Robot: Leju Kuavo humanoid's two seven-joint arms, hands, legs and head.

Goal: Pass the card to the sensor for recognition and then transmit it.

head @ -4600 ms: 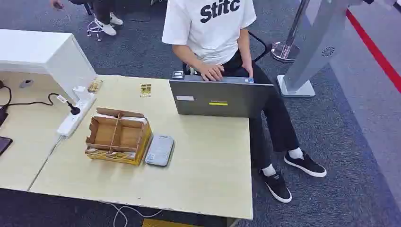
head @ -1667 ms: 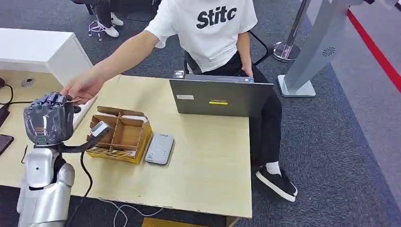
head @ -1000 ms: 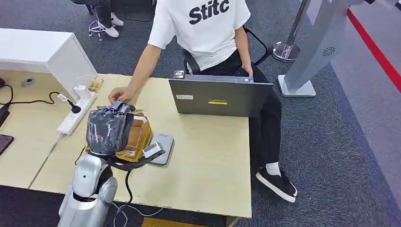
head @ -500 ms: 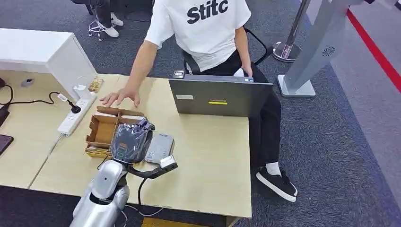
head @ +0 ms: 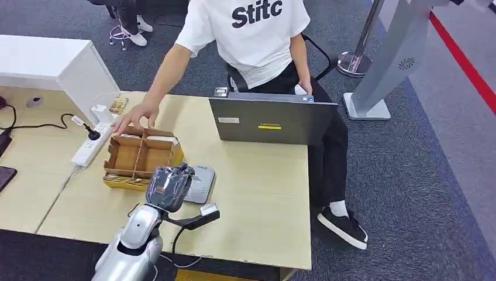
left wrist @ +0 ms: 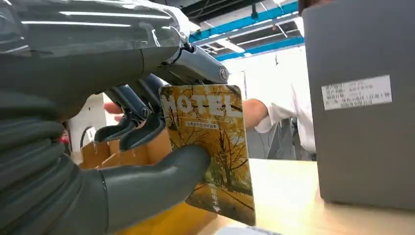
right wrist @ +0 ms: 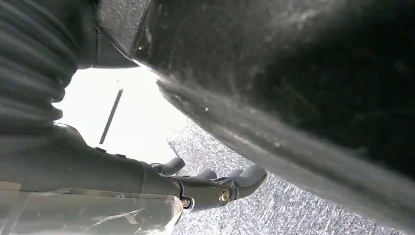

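Near the bench's (head: 263, 193) front edge, your left robot hand (head: 168, 186) pinches the card (left wrist: 210, 147) over the reader (head: 202, 178), beside the box (head: 140, 161), right robot hand (right wrist: 215, 188) fingers curled, holding nothing.

A grey laptop (head: 272, 121) stood at the desk's (head: 263, 205) far edge before a seated person (head: 263, 41), whose hand (head: 131, 120) touched the divided cardboard box (head: 140, 161); a white power strip (head: 90, 143) lay beside it.

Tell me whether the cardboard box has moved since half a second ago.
Yes. The cardboard box has slid away from the grey card reader, toward the white power strip. A person's hand rests at its far edge.
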